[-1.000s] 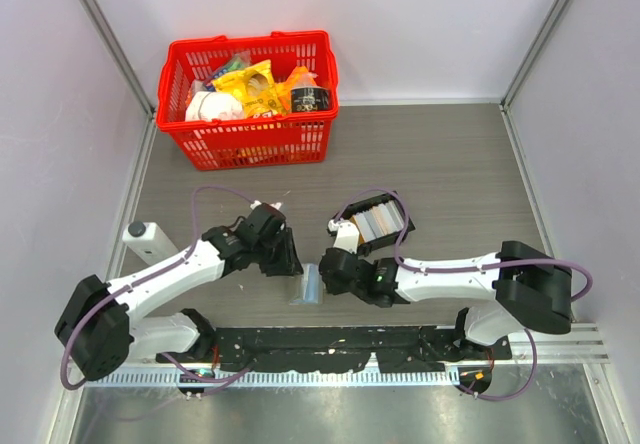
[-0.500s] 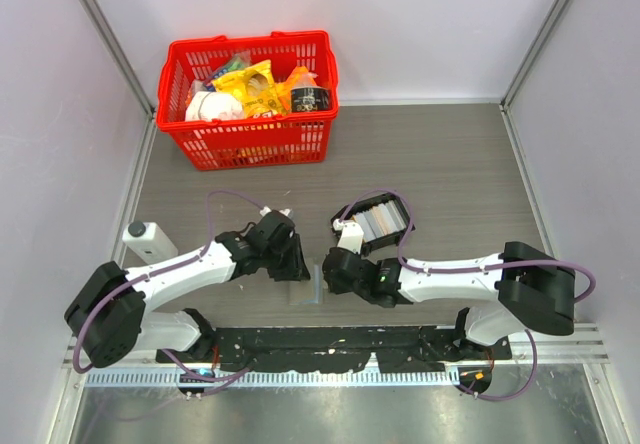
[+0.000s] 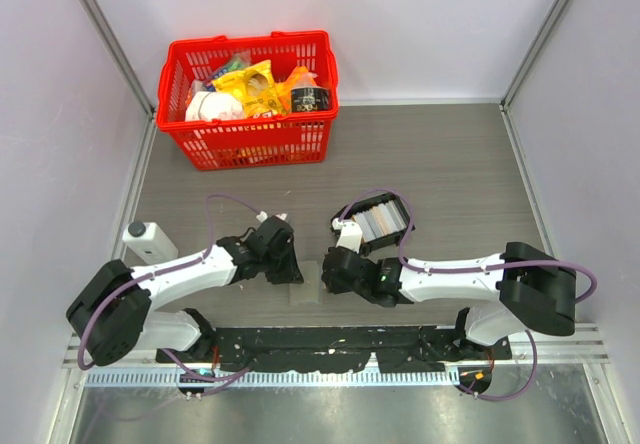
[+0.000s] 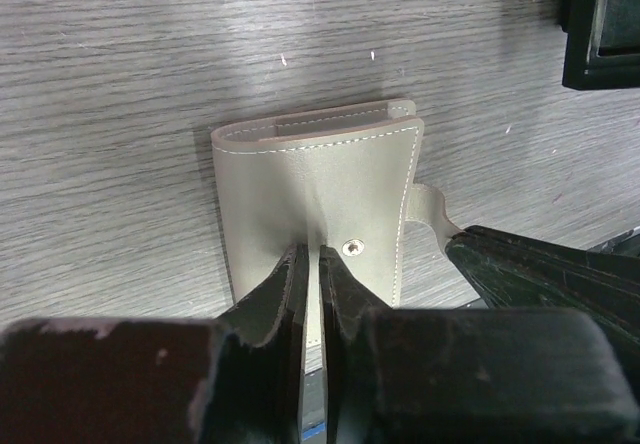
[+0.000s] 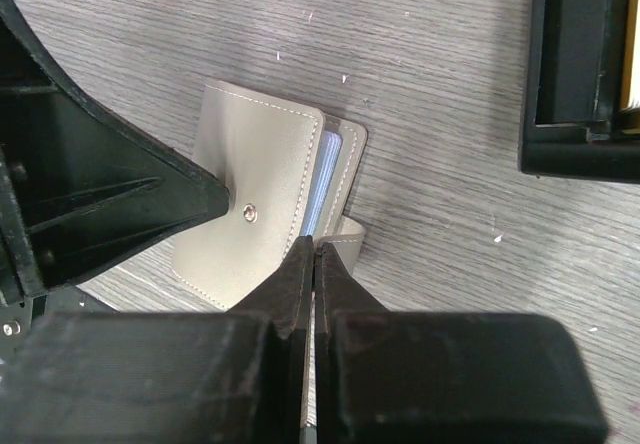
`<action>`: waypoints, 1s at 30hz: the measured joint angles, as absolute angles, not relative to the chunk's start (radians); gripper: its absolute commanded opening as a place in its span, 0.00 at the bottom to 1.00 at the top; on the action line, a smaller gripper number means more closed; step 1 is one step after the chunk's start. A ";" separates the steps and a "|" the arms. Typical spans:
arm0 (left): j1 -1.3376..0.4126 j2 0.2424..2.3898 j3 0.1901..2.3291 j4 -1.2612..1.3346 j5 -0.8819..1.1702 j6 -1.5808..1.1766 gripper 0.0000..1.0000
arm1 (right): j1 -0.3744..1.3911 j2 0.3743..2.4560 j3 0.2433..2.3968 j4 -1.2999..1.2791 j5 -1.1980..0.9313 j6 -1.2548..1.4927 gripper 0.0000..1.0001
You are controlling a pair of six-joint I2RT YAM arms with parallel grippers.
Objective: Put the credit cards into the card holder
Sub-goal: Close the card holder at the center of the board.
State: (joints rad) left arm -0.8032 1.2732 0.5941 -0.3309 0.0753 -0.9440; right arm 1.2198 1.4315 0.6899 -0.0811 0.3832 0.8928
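Grey table (image 4: pixel 100 64), one card holder (image 4: pixel 320 194) — one set of jaws pinching it, the other pressing on its cover

Bright even light, blurred near foregrounds

A lab robot cell: bare pale walls (image 3: pixel 50 144) box a table (image 3: pixel 450 164) with a black mounting rail (image 3: pixel 330 342).

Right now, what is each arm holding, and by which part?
Only the right holds the grey card holder: the left fingers press on its cover by the snap, the right fingers pinch its closure tab.
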 measured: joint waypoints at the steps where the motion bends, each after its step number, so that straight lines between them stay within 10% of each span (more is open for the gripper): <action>1: -0.803 1.275 0.592 -0.327 0.074 -0.943 0.09 | 1.220 1.432 0.690 -0.079 0.380 0.892 0.01; 19: -0.805 1.314 0.583 -0.253 0.095 -0.944 0.01 | 1.215 1.548 0.782 -0.061 0.313 0.841 0.02; 30: -0.810 1.304 0.560 -0.219 0.088 -0.997 0.01 | 1.197 1.584 0.826 -0.091 0.308 0.837 0.29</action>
State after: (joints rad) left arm -0.8101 1.3041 0.5602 -0.2188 0.0875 -0.9966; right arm 1.1969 1.5837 0.8265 -0.0914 0.3077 0.8371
